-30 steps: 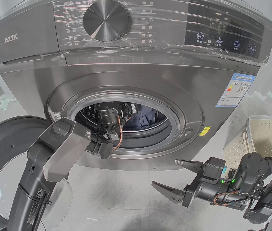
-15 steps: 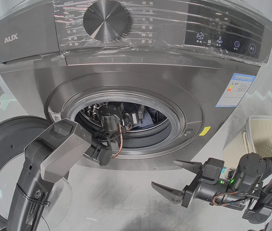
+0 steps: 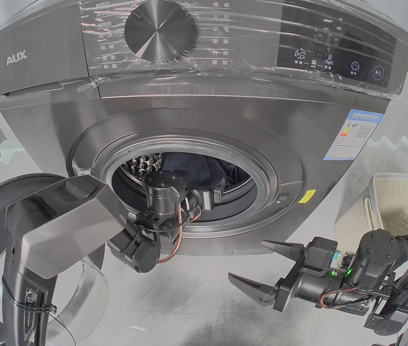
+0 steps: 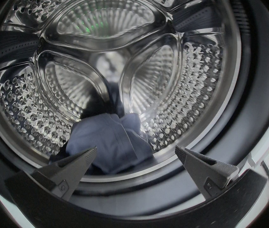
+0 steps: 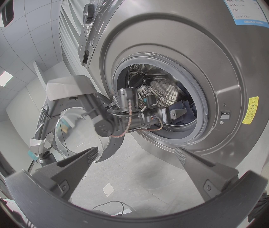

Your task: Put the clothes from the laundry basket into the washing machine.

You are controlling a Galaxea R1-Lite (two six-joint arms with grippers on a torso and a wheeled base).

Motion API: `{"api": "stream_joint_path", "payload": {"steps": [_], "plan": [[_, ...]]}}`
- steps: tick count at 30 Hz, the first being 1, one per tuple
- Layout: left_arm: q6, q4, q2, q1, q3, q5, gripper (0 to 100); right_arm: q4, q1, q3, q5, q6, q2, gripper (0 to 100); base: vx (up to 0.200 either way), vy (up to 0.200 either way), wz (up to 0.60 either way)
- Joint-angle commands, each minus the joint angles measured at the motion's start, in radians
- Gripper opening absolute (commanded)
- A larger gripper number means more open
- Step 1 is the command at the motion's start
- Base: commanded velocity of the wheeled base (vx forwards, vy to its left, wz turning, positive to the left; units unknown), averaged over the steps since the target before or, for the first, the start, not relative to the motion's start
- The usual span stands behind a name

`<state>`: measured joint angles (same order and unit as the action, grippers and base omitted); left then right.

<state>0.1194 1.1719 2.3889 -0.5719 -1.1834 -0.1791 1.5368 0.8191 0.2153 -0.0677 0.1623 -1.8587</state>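
Note:
Dark blue clothes lie inside the washing machine drum; in the left wrist view they form a blue bundle on the drum floor. My left gripper is at the drum's mouth, open and holding nothing, a little short of the bundle. My right gripper hangs open and empty low in front of the machine, to the right of the opening. The cream laundry basket stands on the floor at the right; its visible part holds some black clothes.
The round machine door is swung fully open at the left, behind my left arm. Grey floor lies free between the machine front and my right gripper. The rubber door seal rings the opening.
My left arm has drawn back from deeper in the drum to its mouth, leaving more of the blue clothes visible inside. The right arm has not moved.

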Motion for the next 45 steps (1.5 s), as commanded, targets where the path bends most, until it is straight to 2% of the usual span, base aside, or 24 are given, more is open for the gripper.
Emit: {"api": "stream_joint_path", "payload": {"steps": [1,5,8,9,10,11,12,13,15,18,20,25,30,35,36,38,42,45], "plan": [[0.002,0.087,-0.312,-0.12,0.401,0.036,100,0.0,0.002,-0.024,0.003,0.003,0.018,100,0.0,0.0,0.0],[0.006,0.127,-0.444,-0.157,0.584,0.052,100,0.0,0.002,-0.042,0.02,0.005,0.044,100,0.0,0.0,0.0],[0.009,0.143,-0.51,-0.175,0.654,0.052,100,0.0,0.003,-0.053,0.029,0.011,0.058,100,0.0,0.0,0.0],[0.006,0.152,-0.591,-0.189,0.735,0.052,100,0.0,0.009,-0.074,0.034,0.019,0.07,100,0.0,0.0,0.0],[0.006,0.152,-0.591,-0.189,0.735,0.052,100,0.0,0.009,-0.074,0.034,0.019,0.07,100,0.0,0.0,0.0],[0.006,0.15,-0.675,-0.194,0.792,0.052,100,0.0,0.009,-0.082,0.062,0.026,0.098,100,0.0,0.0,0.0],[0.006,0.15,-0.675,-0.194,0.792,0.052,100,0.0,0.009,-0.082,0.062,0.026,0.098,100,0.0,0.0,0.0],[0.009,0.143,-0.758,-0.194,0.832,0.05,100,-0.003,0.008,-0.086,0.101,0.032,0.147,100,0.0,0.0,0.0],[0.009,0.14,-0.794,-0.184,0.849,0.05,100,-0.006,0.005,-0.091,0.111,0.037,0.168,100,0.0,0.0,0.0],[0.003,0.138,-0.889,-0.166,0.92,0.036,100,-0.009,-0.035,-0.131,0.112,0.039,0.219,100,0.0,0.0,0.0],[-0.006,0.14,-0.952,-0.163,0.979,0.032,100,-0.014,-0.104,-0.142,0.109,0.029,0.247,100,0.0,0.0,0.0],[-0.006,0.13,-1.024,-0.155,1.035,0.029,100,-0.02,-0.172,-0.151,0.108,0.017,0.312,100,0.0,0.0,0.0],[-0.007,0.127,-1.093,-0.138,1.071,0.024,100,-0.024,-0.252,-0.214,0.106,-0.006,0.355,100,-0.2,0.0,0.0],[-0.02,0.114,-1.142,-0.115,1.096,0.024,100,-0.061,-0.314,-0.215,0.106,-0.02,0.4,100,-0.2,0.0,0.0],[-0.037,0.103,-1.166,-0.097,1.108,0.024,100,-0.106,-0.322,-0.215,0.106,-0.035,0.44,100,-0.2,0.0,0.0],[-0.05,0.087,-1.2,-0.066,1.125,0.024,100,-0.181,-0.322,-0.215,0.109,-0.04,0.497,100,-0.2,0.0,0.0],[-0.064,0.041,-1.269,-0.026,1.139,0.029,100,-0.374,-0.325,-0.215,0.118,-0.044,0.641,100,-0.2,0.0,0.0],[-0.069,-0.028,-1.343,-0.019,1.14,0.026,100,-0.558,-0.359,-0.215,0.123,-0.053,0.777,100,-0.2,0.0,0.0]]}}
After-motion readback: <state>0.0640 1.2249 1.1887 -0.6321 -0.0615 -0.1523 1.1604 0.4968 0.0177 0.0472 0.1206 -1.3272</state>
